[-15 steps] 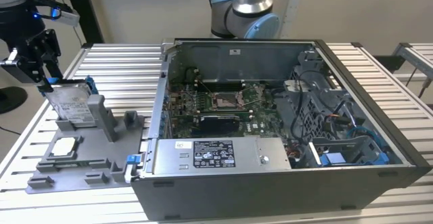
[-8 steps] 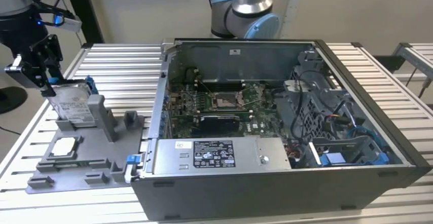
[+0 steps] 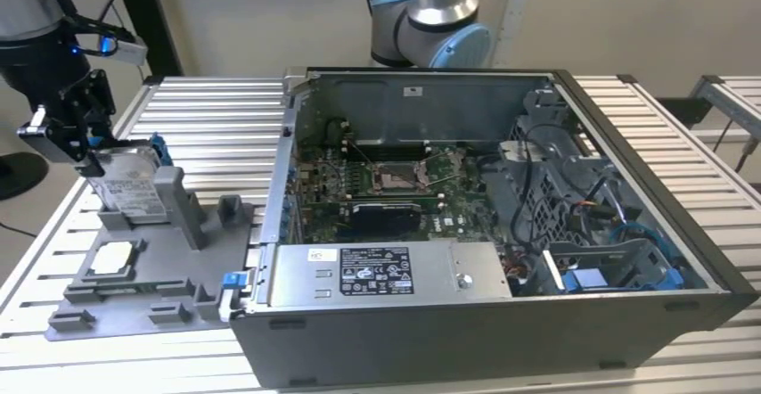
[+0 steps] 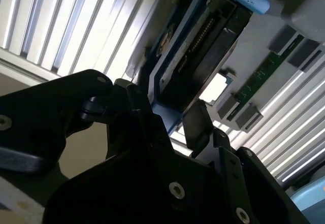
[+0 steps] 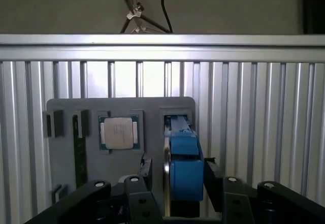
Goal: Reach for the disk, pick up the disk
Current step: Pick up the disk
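- Silver-cased disk (image 3: 125, 189) with blue side rails, standing on edge in a slot of the grey fixture plate (image 3: 167, 233), at the exterior view's left.
- Black gripper (image 3: 84, 140) lowered over the disk's upper edge; the arm enters from the upper corner on the exterior view's left.
- First wrist view: the disk (image 5: 185, 158) seen edge-on, blue rail toward the camera, lying between the two fingers (image 5: 145, 167) of the gripper (image 5: 177, 170). The jaws are parted and straddle the disk; a narrow gap shows on one side, while the other finger is close against the rail. The disk rests in its slot.
- Second wrist view: the gripper (image 4: 167, 115) flanks the near end of the disk (image 4: 203, 46).
- Small square chip (image 5: 118, 132) seated in a recess of the fixture plate (image 5: 63, 155), just beside the disk's slot.
- Slatted metal table (image 3: 214, 127) bearing the fixture plate and, beside it, an open computer case (image 3: 476, 340) with its board exposed.
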Tool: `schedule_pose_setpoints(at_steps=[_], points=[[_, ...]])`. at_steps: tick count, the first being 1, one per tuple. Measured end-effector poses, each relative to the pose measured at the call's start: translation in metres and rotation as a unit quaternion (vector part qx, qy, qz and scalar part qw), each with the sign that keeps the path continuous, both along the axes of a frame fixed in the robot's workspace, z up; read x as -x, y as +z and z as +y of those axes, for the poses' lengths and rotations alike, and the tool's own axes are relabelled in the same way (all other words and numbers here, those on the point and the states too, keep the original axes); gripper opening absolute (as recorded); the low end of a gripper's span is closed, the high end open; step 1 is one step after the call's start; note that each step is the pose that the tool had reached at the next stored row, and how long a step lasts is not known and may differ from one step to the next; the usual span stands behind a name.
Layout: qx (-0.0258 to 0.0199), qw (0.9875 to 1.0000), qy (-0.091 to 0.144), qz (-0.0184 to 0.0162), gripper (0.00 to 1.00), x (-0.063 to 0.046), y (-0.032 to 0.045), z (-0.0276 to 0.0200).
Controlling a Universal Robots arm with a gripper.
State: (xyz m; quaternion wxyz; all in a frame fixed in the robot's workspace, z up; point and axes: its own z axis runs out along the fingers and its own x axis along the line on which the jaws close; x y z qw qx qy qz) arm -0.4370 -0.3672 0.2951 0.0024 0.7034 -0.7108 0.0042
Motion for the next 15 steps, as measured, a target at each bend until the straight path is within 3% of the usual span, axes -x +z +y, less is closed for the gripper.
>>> schedule_pose_setpoints(at_steps=[15], points=[[0.0, 1.0, 0.0, 0.0, 1.0, 0.0, -0.0244, 0.0]])
